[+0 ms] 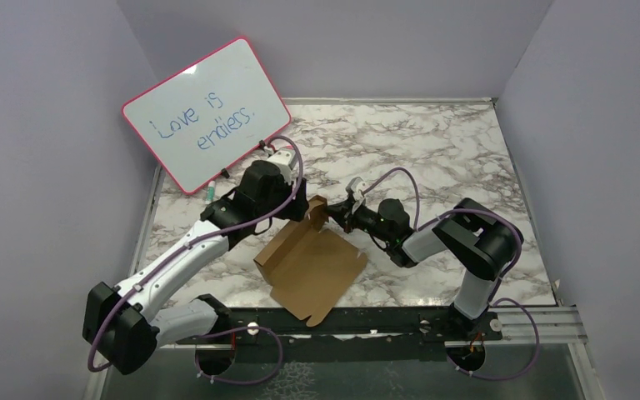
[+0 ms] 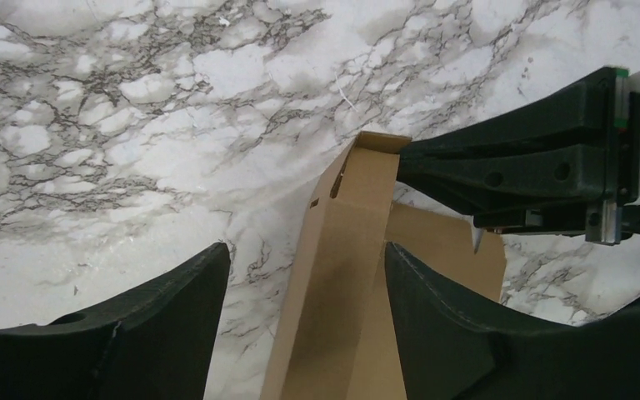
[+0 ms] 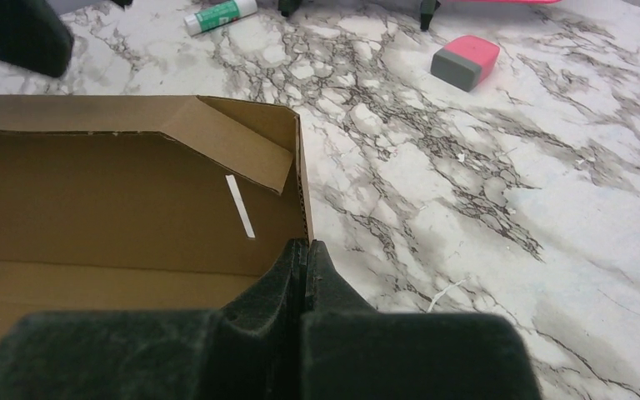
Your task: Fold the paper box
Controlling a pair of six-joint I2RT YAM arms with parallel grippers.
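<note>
The marble worktop [image 1: 433,150] carries a pink-rimmed whiteboard [image 1: 208,112] propped at its far left. The paper box [image 1: 312,271] lies near the middle between the two arms, mostly a flat brown sheet with one far wall stood up and a corner flap tucked inward.

The main risk, as I judge it, is that raised wall dropping flat. Only the right end effector [image 3: 304,262] holds it, its fingers pressed together on the thin end of the wall. The left end effector [image 2: 307,250] is spread and straddles the same wall without gripping. If the pinch slips or the right arm pulls sideways, the crease could spring open or the light sheet could skid across the smooth marble. A left finger [image 2: 483,333] brushing the wall could also buckle it.

The left arm [image 1: 183,250] stretches diagonally forward from its base, wrist tipped down over the wall. The right arm [image 1: 467,242] is bent sharply and reaches leftward, low to the surface.

A pink eraser [image 3: 465,61] and a green-and-white tube [image 3: 221,14] lie well apart from the box.
</note>
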